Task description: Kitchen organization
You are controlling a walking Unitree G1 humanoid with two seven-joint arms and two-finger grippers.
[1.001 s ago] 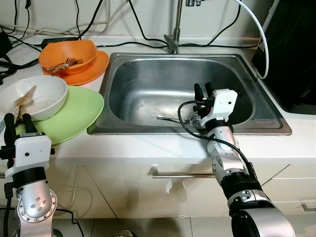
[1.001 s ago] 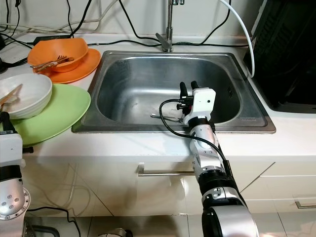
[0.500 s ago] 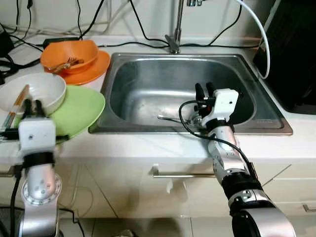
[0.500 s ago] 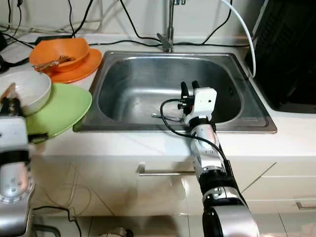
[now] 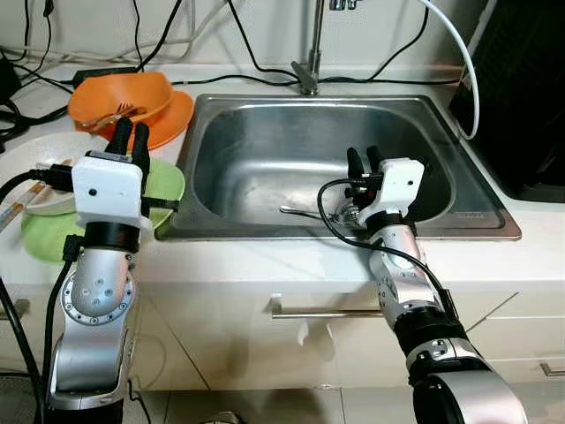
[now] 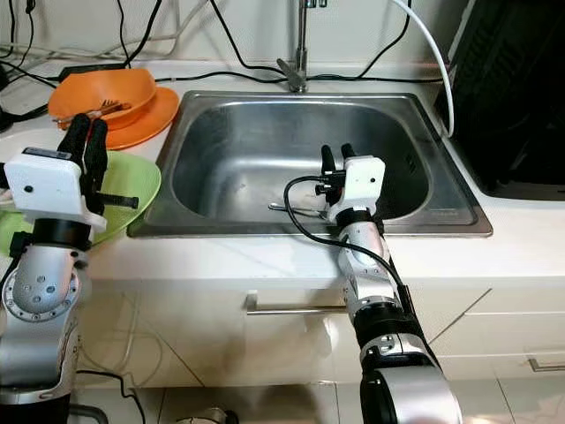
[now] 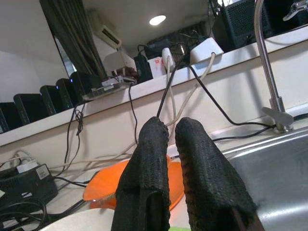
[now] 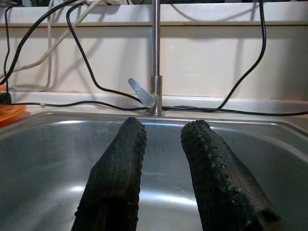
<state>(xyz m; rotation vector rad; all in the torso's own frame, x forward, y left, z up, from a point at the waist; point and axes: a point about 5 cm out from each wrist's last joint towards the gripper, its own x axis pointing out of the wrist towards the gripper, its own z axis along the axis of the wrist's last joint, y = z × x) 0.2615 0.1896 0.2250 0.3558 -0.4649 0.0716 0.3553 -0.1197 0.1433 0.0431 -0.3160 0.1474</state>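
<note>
Below and to the left of the right gripper's (image 5: 365, 159) slightly parted fingers, a thin metal fork (image 5: 305, 212) lies flat in the stainless sink (image 5: 265, 150)—light, stiff, slippery, best pinched mid-handle.

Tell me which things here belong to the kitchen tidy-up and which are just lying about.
Belongs to the job:
- orange bowl with cutlery, on an orange plate
- green plate
- white bowl
- utensil in the sink
- left gripper, raised over the green plate
- right gripper, over the sink

Just lying about:
- black cables
- white hose
- faucet
</note>
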